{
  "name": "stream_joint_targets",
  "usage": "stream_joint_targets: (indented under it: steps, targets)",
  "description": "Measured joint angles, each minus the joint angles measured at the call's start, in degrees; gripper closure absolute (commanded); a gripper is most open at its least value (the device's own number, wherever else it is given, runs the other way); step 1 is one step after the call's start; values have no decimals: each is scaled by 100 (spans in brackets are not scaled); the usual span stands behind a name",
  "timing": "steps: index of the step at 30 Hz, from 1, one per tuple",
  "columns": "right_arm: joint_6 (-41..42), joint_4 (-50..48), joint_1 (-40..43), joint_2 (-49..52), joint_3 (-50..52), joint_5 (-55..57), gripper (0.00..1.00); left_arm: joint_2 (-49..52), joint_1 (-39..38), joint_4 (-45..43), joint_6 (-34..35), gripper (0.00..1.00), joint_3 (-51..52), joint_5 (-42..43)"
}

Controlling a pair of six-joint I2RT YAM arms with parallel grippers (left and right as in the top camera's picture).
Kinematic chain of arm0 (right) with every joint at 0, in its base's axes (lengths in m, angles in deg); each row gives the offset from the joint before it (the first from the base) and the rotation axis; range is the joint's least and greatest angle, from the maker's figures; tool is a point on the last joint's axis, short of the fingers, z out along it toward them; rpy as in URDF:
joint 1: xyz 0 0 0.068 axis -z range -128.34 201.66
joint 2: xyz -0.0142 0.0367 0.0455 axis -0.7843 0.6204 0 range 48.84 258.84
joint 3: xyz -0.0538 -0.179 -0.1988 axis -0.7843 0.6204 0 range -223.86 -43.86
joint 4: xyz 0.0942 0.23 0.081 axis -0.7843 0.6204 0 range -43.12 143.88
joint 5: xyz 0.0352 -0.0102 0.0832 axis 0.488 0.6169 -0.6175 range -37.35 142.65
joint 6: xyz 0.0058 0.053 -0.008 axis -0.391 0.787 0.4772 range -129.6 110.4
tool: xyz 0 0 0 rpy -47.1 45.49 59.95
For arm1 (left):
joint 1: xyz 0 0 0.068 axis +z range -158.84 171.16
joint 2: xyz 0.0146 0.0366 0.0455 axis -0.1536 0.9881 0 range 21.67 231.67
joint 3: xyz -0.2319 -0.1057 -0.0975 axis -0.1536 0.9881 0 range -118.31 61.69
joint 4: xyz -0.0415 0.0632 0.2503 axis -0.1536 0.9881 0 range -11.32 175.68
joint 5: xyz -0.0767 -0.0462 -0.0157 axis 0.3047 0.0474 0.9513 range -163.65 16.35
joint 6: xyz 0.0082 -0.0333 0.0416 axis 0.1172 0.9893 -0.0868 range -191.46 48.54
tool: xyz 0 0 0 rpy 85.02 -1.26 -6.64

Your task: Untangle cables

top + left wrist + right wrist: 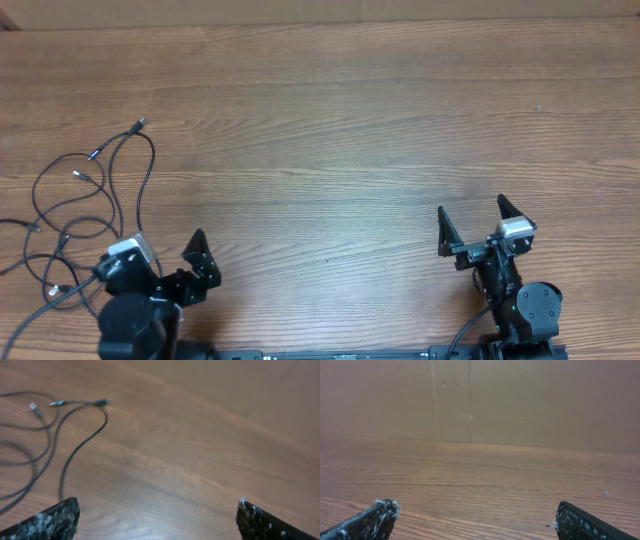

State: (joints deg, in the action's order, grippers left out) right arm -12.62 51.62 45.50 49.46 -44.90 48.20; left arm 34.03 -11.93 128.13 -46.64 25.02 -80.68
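Evidently barely begun. Cables (76,175): lay in one loose tangle of crossing loops at 9 o'clock on the table (320,120), plug ends scattered and none laid apart. Left gripper (160,250): stood at 7 o'clock, just beside the tangle, jaws spread, holding nothing. Right gripper (472,210): stood at 5 o'clock, well apart from the cables, jaws spread, empty. Done: seemingly nothing. Left: every cord needed separating.
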Motion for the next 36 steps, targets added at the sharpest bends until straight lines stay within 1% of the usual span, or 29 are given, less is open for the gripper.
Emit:
stream_joint_targets:
  steps: [5, 8, 12, 17, 20, 23, 28, 36]
  targets:
    - [0, -2, 2, 0, 0, 2, 0, -761, 212, -1224, -348, 1, 1294, 518]
    - [0, 4, 0, 0, 0, 0, 0, -1069, 225, -1974, -551, 0, 1875, 774]
    - [0, 4, 0, 0, 0, 0, 0, -1137, 225, -3093, -841, 0, 2455, 1058]
    - [0, 2, 0, 0, 0, 2, 0, -1154, 225, -4614, -1532, 1, 3053, 1519]
    - [-2, 2, 0, 0, 0, 2, 0, -1161, 223, -5195, -1834, 1, 3314, 1668]
    - [0, 2, 0, 0, 0, 2, 0, -1161, 225, -5368, -2041, 1, 3508, 1759]
    - [0, 0, 2, 0, 0, 0, 0, -1161, 225, -4664, -2190, 0, 3585, 1812]
    - [0, 0, 0, 0, 0, 2, 0, -1161, 223, -4625, -2208, 0, 3615, 1821]
